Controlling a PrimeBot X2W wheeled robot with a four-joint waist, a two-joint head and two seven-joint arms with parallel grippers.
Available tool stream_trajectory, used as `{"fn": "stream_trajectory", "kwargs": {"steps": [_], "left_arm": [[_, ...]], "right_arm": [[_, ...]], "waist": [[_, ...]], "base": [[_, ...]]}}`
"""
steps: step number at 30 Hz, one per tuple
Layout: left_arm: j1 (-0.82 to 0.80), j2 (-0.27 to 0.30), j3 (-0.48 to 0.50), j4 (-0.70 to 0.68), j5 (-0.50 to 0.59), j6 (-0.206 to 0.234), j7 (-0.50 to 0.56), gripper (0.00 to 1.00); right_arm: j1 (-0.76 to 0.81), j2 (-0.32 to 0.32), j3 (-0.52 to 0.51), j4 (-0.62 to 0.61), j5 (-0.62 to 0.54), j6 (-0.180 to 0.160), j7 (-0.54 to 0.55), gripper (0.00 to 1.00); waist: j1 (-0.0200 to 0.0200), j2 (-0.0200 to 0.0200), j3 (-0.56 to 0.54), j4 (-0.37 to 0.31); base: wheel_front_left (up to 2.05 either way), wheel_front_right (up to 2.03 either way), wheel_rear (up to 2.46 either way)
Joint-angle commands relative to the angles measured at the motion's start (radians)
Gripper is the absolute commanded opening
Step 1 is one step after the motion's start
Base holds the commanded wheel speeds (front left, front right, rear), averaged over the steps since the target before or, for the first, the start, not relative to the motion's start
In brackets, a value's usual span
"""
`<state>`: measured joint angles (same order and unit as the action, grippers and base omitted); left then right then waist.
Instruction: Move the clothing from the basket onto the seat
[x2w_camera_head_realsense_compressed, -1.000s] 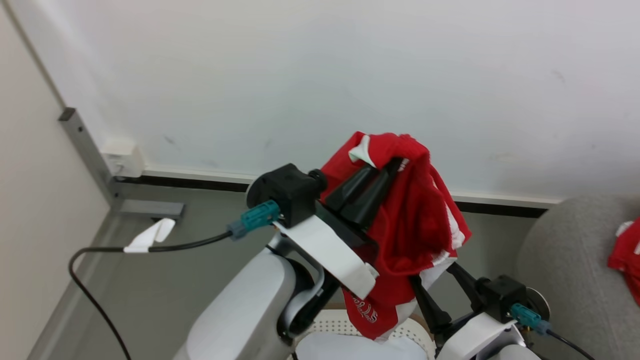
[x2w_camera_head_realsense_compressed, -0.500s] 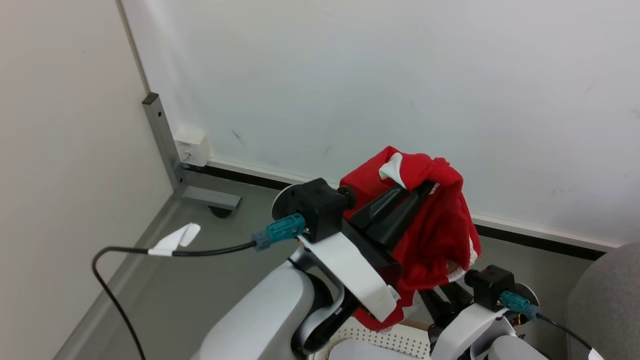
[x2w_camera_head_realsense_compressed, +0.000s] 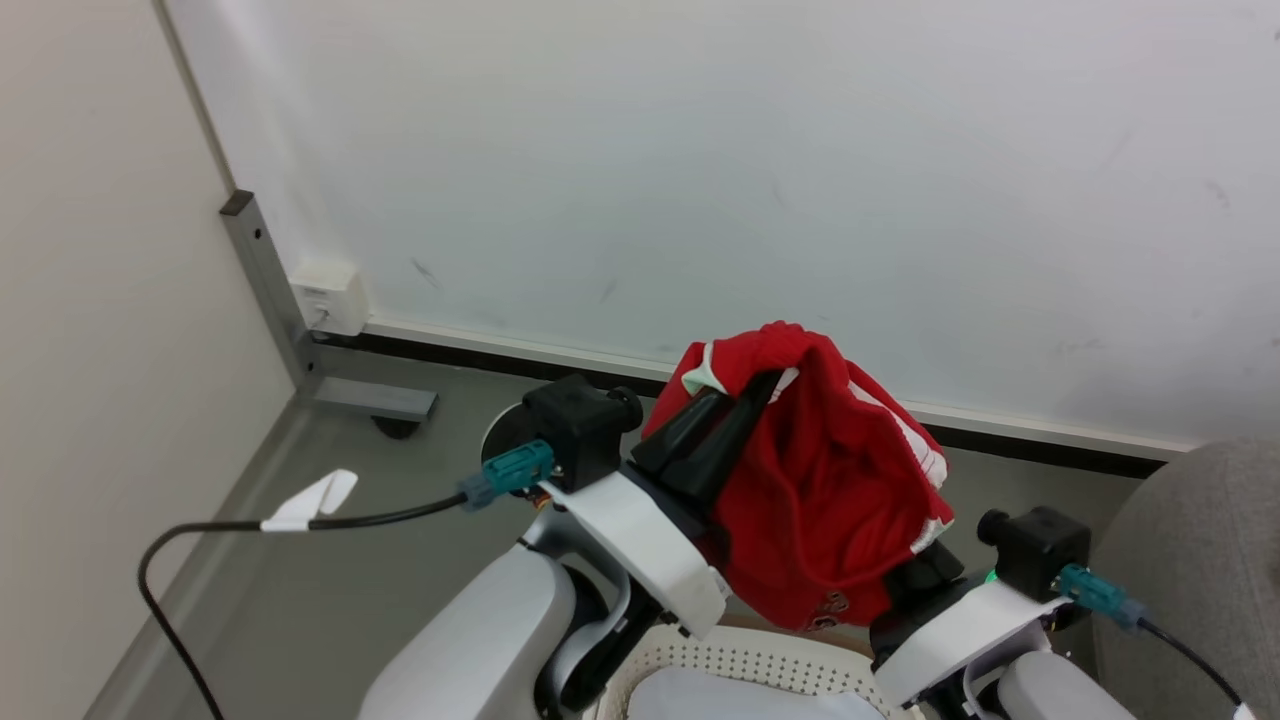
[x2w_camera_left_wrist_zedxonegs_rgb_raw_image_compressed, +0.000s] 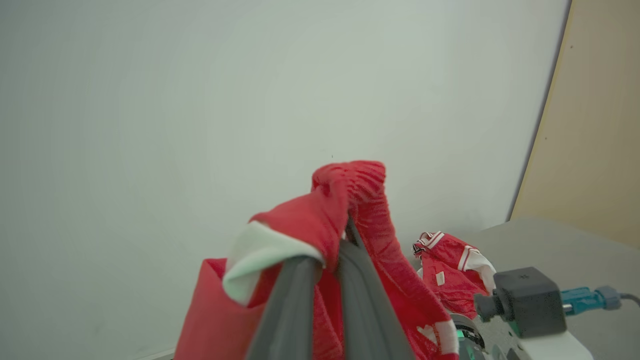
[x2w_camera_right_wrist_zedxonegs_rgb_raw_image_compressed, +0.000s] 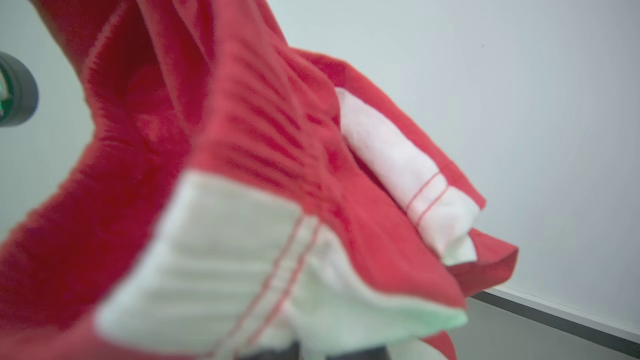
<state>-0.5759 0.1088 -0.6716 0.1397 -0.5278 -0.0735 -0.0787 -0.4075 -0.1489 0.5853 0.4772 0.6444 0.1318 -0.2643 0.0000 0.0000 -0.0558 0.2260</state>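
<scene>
My left gripper is raised above the basket and shut on a red garment with white striped trim, which hangs in a bunch to its right. In the left wrist view the fingers pinch the red and white cloth. My right gripper pushes into the garment's lower edge, and cloth hides its fingers. The right wrist view has the garment draped close over the lens. Another red garment lies on the grey seat.
A white wall with a dark skirting strip stands close behind. A grey metal post with a white socket box sits in the left corner. A black cable trails from my left wrist over the grey floor.
The head camera has swung, shifting the whole picture. The garment's hanging end with dark lettering has been gathered up, and my right gripper has risen into its lower edge.
</scene>
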Motion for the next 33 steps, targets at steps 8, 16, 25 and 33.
{"fn": "stream_trajectory", "kwargs": {"steps": [8, 16, 25, 33], "left_arm": [[0.055, 0.025, -0.012, 0.010, -0.007, 0.002, -0.027, 0.85], [0.069, 0.030, -0.036, 0.012, -0.015, -0.013, -0.046, 1.00], [0.076, 0.057, -0.055, 0.032, 0.005, -0.012, -0.065, 1.00], [0.078, 0.068, -0.083, 0.068, 0.024, -0.018, -0.077, 1.00]], "right_arm": [[0.026, -0.033, -0.142, -0.128, 0.033, -0.002, 0.000, 0.00], [0.038, -0.049, -0.293, -0.228, 0.047, -0.002, 0.000, 0.00], [0.050, -0.067, -0.389, -0.296, 0.039, -0.002, 0.000, 0.00], [0.066, -0.077, -0.478, -0.347, 0.035, -0.002, 0.000, 0.00]], "waist": [[0.0000, 0.0000, 0.021, -0.101], [0.0000, 0.0000, 0.047, -0.222], [0.0000, 0.0000, 0.088, -0.396], [0.0000, 0.0000, 0.116, -0.548]], "base": [[0.00, 0.00, 0.00], [0.00, 0.00, 0.00], [0.00, 0.00, 0.00], [0.00, 0.00, 0.00]]}}
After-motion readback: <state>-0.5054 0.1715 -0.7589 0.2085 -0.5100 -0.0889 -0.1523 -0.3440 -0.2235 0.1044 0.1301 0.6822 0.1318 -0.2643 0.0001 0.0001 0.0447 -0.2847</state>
